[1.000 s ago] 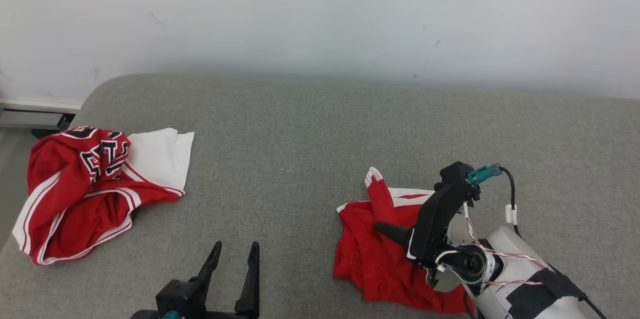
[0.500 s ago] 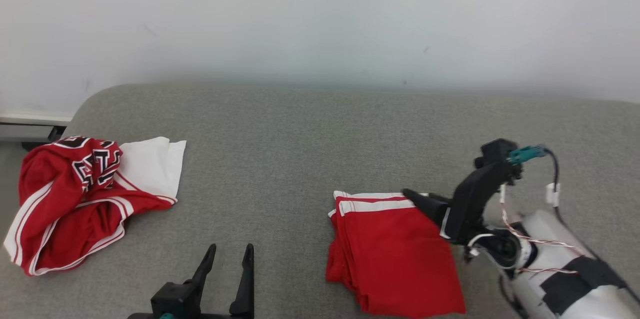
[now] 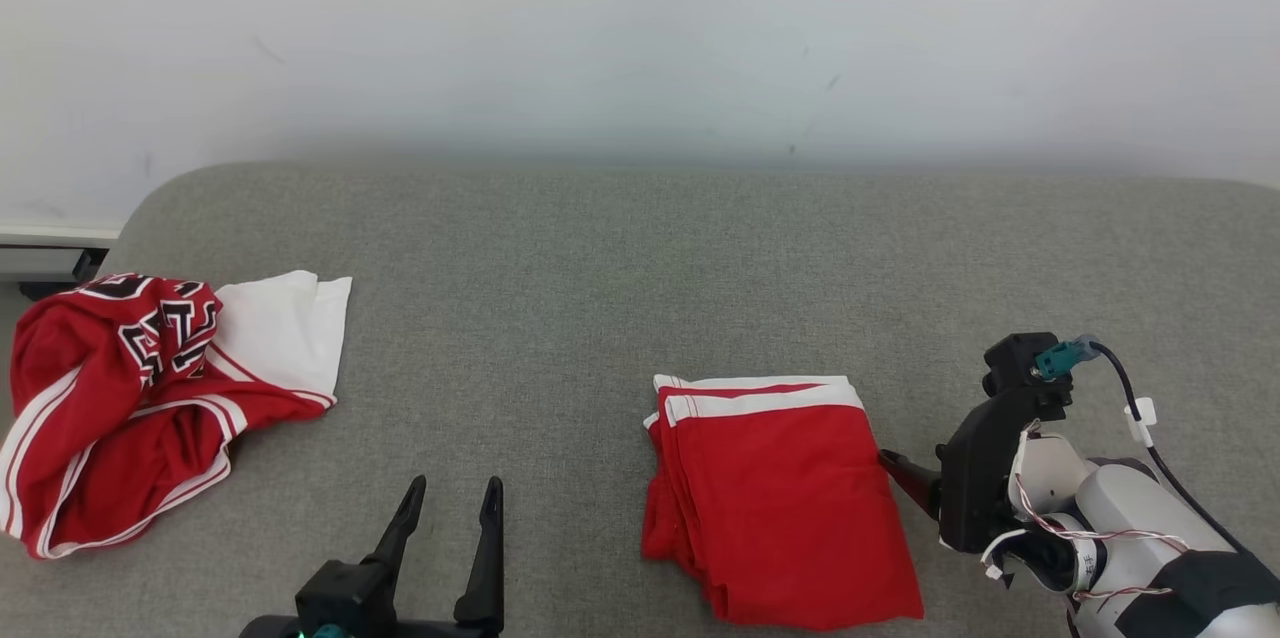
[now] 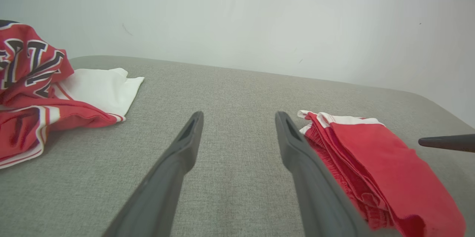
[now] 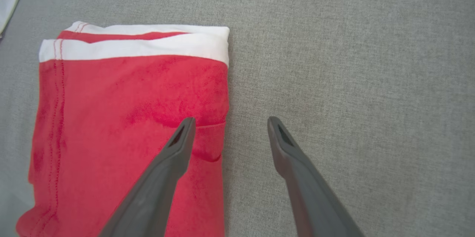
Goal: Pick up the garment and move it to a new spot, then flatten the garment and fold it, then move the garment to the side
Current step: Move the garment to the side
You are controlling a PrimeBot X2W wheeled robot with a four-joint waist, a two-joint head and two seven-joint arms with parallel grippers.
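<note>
The folded red garment [image 5: 122, 110] lies flat on the grey cushion [image 5: 352, 62], its side edge between the right gripper's [image 5: 231, 120] spread, empty fingers. The left gripper [image 4: 239, 114] gapes empty too, garment well off to its right. To shift it aside, pinch every layer at that edge and drag low, keeping the fold intact.

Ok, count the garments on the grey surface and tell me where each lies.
2: a folded red garment right of centre; a crumpled red-and-white pile at the left edge, which may hide more.
</note>
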